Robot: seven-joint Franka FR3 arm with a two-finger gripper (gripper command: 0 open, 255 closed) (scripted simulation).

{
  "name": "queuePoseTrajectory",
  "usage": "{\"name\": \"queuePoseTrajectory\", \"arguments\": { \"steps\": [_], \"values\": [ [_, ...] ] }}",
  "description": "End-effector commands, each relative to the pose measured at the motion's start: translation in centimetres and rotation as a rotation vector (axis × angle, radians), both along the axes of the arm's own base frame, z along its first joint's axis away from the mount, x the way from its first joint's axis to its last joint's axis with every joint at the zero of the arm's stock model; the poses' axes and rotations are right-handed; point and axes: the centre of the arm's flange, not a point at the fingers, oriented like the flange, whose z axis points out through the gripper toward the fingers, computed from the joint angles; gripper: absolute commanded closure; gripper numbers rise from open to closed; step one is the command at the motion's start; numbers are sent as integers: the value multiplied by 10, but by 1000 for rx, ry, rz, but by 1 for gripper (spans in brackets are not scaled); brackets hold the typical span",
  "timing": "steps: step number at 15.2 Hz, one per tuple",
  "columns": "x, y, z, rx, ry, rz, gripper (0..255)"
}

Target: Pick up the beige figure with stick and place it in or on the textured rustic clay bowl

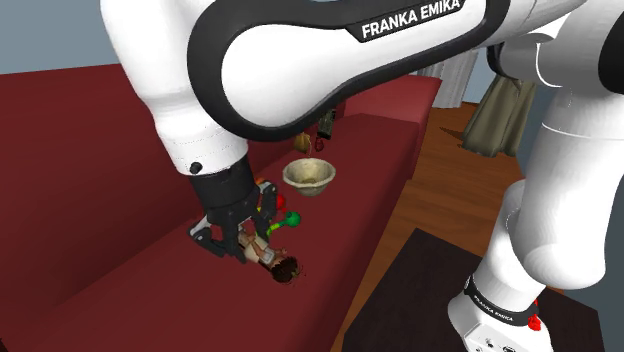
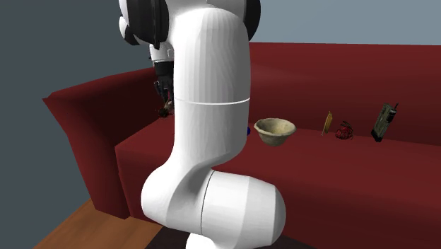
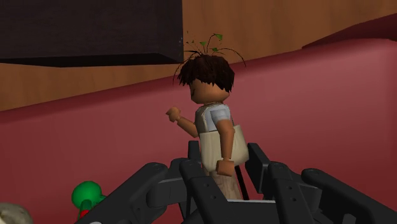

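Observation:
A beige-clothed figure (image 3: 216, 130) with dark brown hair and a thin dark stick along its side is clasped at its lower body between my two black fingers. My gripper (image 3: 222, 167) is shut on it. In the shoulder view the gripper (image 1: 243, 240) holds the figure (image 1: 270, 257) tilted, head outward, just over the front part of the red sofa seat (image 1: 150, 290). The rough tan clay bowl (image 1: 308, 176) stands upright on the seat farther back. In the second exterior view the gripper (image 2: 164, 95) hangs above the seat, to the left of the bowl (image 2: 275, 131).
A small green and red toy (image 1: 288, 212) lies on the seat between gripper and bowl. Past the bowl stand a yellowish piece (image 2: 327, 122), a dark red object (image 2: 344, 131) and a dark upright device (image 2: 384, 122). The sofa back (image 1: 60, 150) rises behind; a dark raised block stands over part of the wood floor.

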Motion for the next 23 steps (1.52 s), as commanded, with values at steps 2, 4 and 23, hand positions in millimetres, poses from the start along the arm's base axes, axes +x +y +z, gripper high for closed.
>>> {"name": "queuePoseTrajectory", "arguments": {
  "steps": [2, 4, 23],
  "values": [
    [12, -22, 5, 0, 0, 0, 255],
    [26, -45, 6, 0, 0, 0, 255],
    [152, -262, 13, 0, 0, 0, 255]
  ]
}}
